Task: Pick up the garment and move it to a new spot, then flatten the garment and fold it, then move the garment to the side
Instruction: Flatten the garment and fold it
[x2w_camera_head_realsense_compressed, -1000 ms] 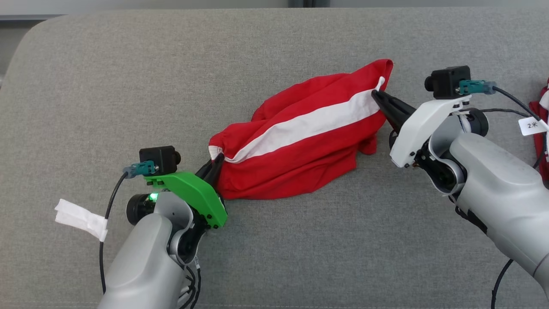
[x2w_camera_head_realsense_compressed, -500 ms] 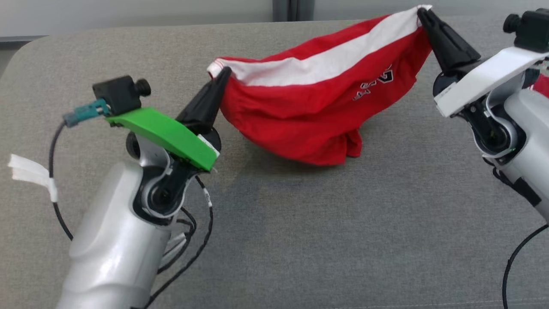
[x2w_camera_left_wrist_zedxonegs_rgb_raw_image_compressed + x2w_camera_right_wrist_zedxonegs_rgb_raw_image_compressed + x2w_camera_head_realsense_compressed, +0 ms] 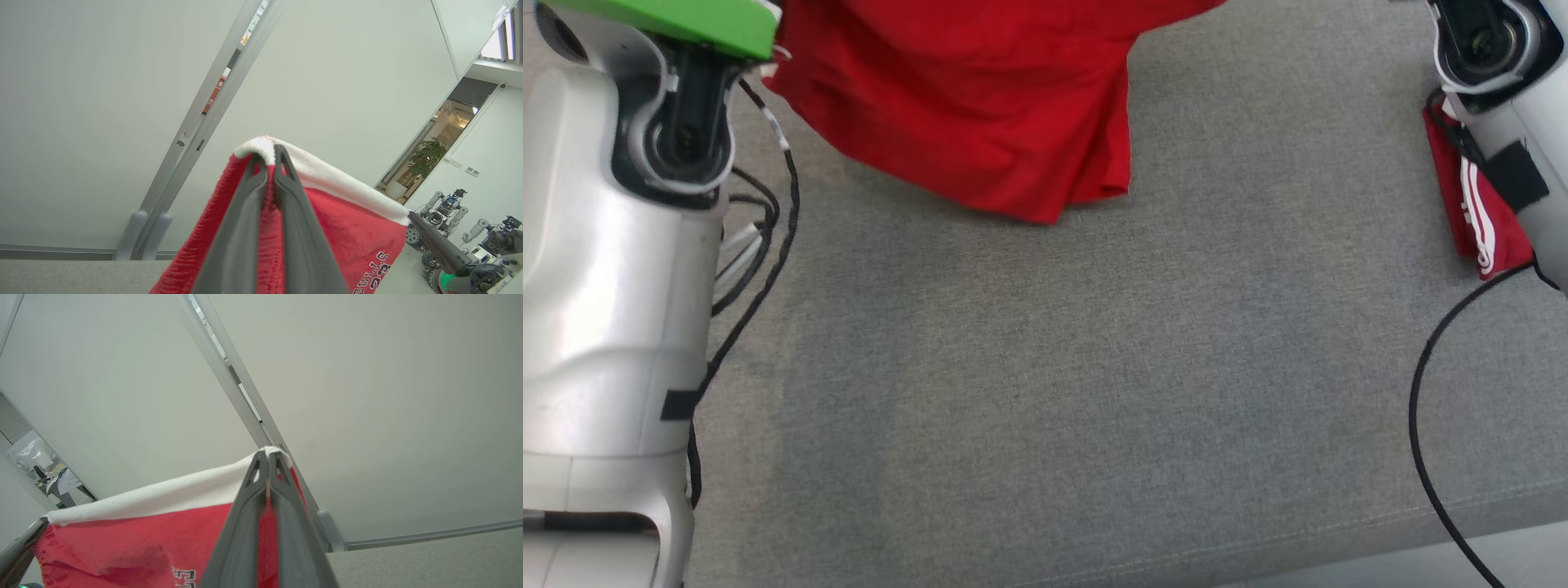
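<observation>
Above the grey surface (image 3: 1094,392), the red garment (image 3: 980,106) hangs stretched between both arms. The left pincer (image 3: 269,157) is clenched on one end of its white band (image 3: 347,188), and the right pincer (image 3: 267,455) is clenched on the other end. Another red cloth (image 3: 1474,212) lies beside the right arm.

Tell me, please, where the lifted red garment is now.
The red garment hangs at the top of the head view, over the grey cushion, stretched between the left gripper and right gripper.
</observation>
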Robot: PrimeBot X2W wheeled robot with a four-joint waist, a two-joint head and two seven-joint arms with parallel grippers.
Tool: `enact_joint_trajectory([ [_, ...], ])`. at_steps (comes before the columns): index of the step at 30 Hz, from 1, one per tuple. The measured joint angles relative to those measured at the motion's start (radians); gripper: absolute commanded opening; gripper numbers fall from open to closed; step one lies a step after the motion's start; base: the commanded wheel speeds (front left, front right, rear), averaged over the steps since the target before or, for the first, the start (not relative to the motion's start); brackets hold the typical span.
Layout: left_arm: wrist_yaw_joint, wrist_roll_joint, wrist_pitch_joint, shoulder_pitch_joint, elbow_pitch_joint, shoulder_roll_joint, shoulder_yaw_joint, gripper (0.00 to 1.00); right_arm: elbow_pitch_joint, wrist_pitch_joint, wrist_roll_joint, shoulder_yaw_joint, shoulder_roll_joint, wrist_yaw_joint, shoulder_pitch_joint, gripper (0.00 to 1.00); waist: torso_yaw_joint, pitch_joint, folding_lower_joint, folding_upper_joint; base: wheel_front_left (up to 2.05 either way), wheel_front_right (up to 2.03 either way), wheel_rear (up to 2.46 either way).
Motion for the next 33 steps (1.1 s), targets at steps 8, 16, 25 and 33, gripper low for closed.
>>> enact_joint_trajectory([
  [8,-0.007,0.013,-0.141,-0.216,0.086,0.018,0.035,0.0,0.044,-0.056,-0.218,-0.126,0.068,0.0,-0.237,0.0,-0.071,0.106,0.0001,0.0,0.0,0.0,0.0],
  [16,-0.008,-0.119,-0.185,-0.215,-0.039,0.033,-0.032,0.0,-0.169,-0.061,-0.441,-0.293,0.088,0.001,-0.13,0.0,-0.086,0.177,0.0001,0.0,0.0,0.0,0.0],
  [25,-0.008,-0.202,-0.209,0.181,-0.133,0.118,-0.288,0.0,-0.333,0.069,-0.36,-0.091,-0.067,0.001,0.327,0.0,-0.057,0.116,0.0,0.0,0.0,0.0,0.0],
  [33,-0.008,-0.238,-0.231,0.495,-0.207,0.238,-0.433,0.0,-0.486,0.221,-0.296,-0.121,-0.186,0.0,0.73,0.0,-0.041,0.002,0.0,0.0,0.0,0.0,0.0],
])
